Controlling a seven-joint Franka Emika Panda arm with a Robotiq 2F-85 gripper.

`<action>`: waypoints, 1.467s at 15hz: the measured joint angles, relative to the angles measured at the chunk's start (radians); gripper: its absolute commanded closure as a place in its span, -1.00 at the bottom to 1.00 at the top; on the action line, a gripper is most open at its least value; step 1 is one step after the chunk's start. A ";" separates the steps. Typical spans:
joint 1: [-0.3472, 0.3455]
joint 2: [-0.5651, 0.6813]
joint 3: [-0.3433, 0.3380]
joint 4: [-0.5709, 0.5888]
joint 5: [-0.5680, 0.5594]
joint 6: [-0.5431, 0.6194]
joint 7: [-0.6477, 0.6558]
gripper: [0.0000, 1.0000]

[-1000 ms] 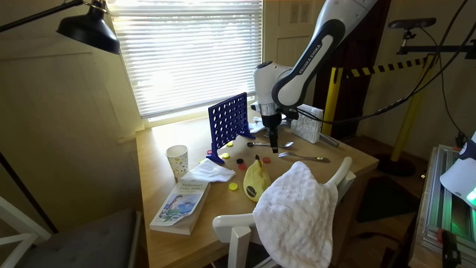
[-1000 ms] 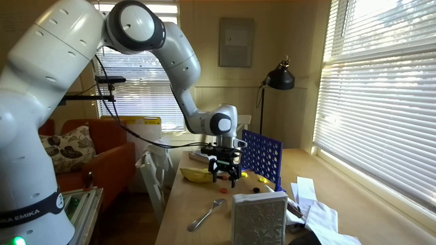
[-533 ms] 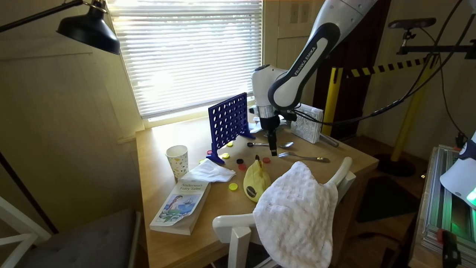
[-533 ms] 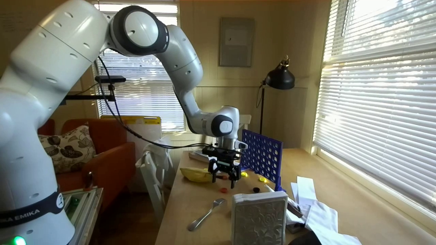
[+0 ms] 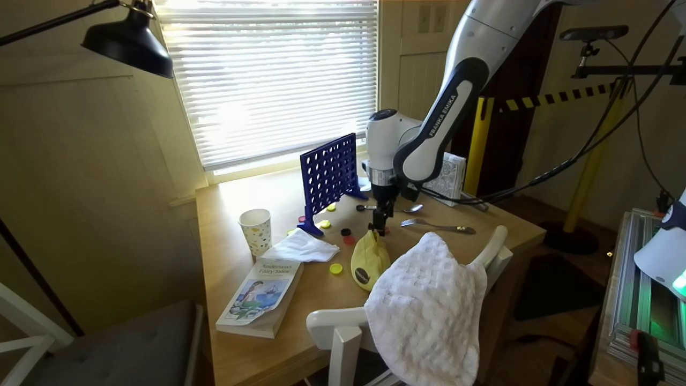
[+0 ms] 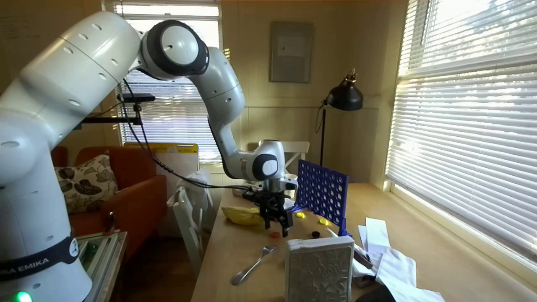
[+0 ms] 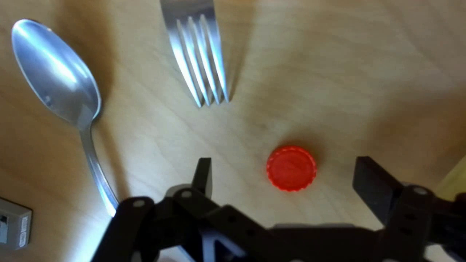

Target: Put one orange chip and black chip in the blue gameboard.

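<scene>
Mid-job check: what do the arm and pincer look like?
The Franka Emika arm is glossy white, with rounded segments, dark joint rings and pale FRANKA EMIKA lettering on black. A green light glows at its base. Black cables loop alongside. The pincer is black, with two blocky, flat-faced fingers.

In an exterior view, the board (image 5: 329,172) was stood on the table (image 5: 316,292), chips (image 5: 325,224) near it, the cup (image 5: 255,234) to its left. The book (image 5: 260,299) was laid before the cup, a napkin (image 5: 303,247) between cup and banana (image 5: 370,262). The fork (image 5: 439,227) was set right of the banana, spoon (image 5: 413,208) and box (image 5: 453,176) behind it.
</scene>
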 measured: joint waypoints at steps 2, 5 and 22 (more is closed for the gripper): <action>0.043 0.011 -0.031 -0.008 0.000 0.053 0.061 -1.00; 0.076 0.013 -0.056 -0.032 0.008 0.123 0.115 -1.00; -0.045 0.009 0.020 -0.066 0.103 0.215 0.031 -1.00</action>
